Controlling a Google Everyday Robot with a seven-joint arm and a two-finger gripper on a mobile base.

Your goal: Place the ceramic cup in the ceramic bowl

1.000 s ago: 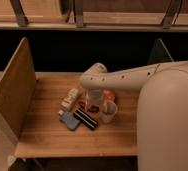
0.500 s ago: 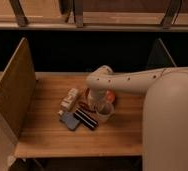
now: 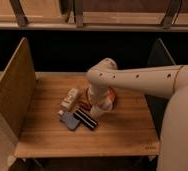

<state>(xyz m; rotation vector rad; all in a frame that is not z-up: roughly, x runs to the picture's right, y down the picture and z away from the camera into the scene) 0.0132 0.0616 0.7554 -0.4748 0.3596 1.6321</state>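
**Gripper low over the counter**

We see the gripper down at the counter's middle, just beside the ceramic bowl, whose orange rim shows behind the arm. The ceramic cup hangs tilted in the gripper, by the bowl's front edge.

The table is carrying a pale box, a blue pad, a black bar and a dark red item. The bowl is sitting partly hidden behind the tool, which is hanging low over the table's middle.
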